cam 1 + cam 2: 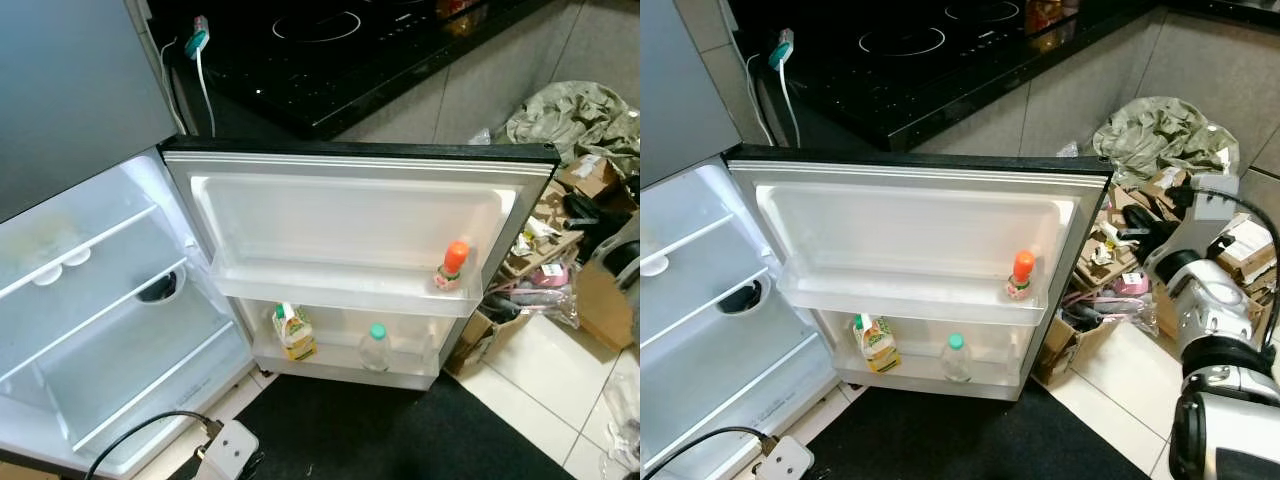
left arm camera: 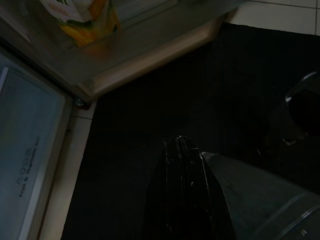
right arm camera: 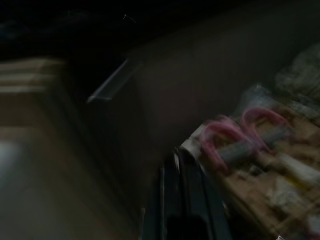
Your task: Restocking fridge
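On the far left the fridge (image 1: pixel 90 330) stands open, and its white shelves (image 1: pixel 110 300) have a few things on them, among them a round container with something black in it. Low down by the fridge, the left gripper (image 2: pixel 179 150) hangs over a black mat (image 2: pixel 150 100). Its fingers are pressed together and hold nothing.

Next comes the open fridge door (image 1: pixel 350 215). In its bottom rack stands a yellow juice carton (image 1: pixel 293 333), and near it a clear bottle with a green cap (image 1: pixel 375 348). In the rack above, at the far end, stands a small bottle with an orange cap (image 1: pixel 451 265).

Behind the door is a black stove top (image 1: pixel 330 45) on the table.

To the right of the door, boxes and bags (image 1: pixel 545 260) lie in a heap on the tiled floor (image 1: pixel 530 400). The right gripper (image 3: pixel 179 165) is held up on that side, pointing at the heap. Its picture is blurry, but the fingers look close together with nothing in them.

I think the robot is done with the items now. It has nothing to put in. The next move may be to bring the closed right gripper to the free edge of the fridge door and push it shut.
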Motion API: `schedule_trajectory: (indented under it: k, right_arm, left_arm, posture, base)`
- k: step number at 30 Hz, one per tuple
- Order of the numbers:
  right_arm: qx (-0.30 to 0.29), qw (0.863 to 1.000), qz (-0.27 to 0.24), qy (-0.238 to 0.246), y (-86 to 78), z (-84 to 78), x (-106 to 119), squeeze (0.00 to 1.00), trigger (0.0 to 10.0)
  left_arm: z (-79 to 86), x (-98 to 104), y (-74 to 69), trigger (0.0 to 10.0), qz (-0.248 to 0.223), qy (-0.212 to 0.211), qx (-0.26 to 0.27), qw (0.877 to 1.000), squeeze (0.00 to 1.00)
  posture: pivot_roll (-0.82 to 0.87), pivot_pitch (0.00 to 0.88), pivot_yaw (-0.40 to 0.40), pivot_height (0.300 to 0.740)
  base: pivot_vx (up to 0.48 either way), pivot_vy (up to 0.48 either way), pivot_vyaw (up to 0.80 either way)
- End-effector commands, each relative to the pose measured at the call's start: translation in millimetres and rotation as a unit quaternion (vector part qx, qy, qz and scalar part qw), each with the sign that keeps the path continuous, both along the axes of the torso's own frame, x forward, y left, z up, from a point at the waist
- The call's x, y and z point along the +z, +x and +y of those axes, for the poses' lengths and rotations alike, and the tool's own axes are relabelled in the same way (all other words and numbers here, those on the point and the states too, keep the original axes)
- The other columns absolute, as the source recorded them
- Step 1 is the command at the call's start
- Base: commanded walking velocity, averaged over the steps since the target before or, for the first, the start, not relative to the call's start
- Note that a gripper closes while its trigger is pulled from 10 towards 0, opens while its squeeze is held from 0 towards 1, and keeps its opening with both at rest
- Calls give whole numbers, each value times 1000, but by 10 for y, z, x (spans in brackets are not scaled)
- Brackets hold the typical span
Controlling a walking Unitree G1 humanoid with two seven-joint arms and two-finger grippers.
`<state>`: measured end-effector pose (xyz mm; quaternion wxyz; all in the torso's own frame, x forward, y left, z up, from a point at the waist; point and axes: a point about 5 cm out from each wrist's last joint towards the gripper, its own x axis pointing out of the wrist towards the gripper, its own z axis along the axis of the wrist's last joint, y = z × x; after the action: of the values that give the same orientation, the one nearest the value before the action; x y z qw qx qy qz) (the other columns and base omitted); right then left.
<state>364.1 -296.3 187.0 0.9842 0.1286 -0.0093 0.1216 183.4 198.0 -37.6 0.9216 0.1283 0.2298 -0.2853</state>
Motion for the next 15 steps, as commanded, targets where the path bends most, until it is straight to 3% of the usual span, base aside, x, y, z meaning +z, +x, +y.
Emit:
schedule_trajectory:
  k: [1, 2, 5, 6, 8, 12, 15]
  right_arm:
    - [54, 998, -8, 27, -51, 101, -102, 0, 10000]
    - [54, 998, -8, 27, -51, 101, -102, 0, 10000]
    - [156, 987, 5, 26, -160, 322, -299, 0, 10000]
    - [156, 987, 5, 26, -160, 322, -299, 0, 10000]
    - [217, 976, 19, 22, -257, 438, -431, 0, 10000]
    - [250, 968, 28, 22, -318, 497, -499, 0, 10000]
    - [387, 918, 91, 15, -682, 673, -781, 0, 10000]
  left_arm:
    - [16, -70, -87, 10000, 21, 1, 6, 1000, 0]
    - [16, -70, -87, 10000, 21, 1, 6, 1000, 0]
    - [8, -79, -92, 10000, 24, 0, 5, 1000, 0]
    - [8, -79, -92, 10000, 24, 0, 5, 1000, 0]
    - [8, -83, -92, 10000, 26, -1, 4, 1000, 0]
    - [9, -84, -94, 10000, 26, 0, 3, 1000, 0]
    - [16, -89, -97, 10000, 28, 1, 2, 1000, 0]
  posture:
    - [-62, 137, 59, 726]
    - [-62, 137, 59, 726]
    - [-64, 137, 59, 726]
    - [-64, 137, 59, 726]
    - [-64, 137, 59, 726]
    - [-64, 138, 59, 726]
    - [-60, 142, 56, 726]
  base:
    - [0, 0, 0]
    - [0, 0, 0]
    - [0, 0, 0]
    - [0, 0, 0]
    - [0, 0, 0]
    - [0, 0, 0]
    - [0, 0, 0]
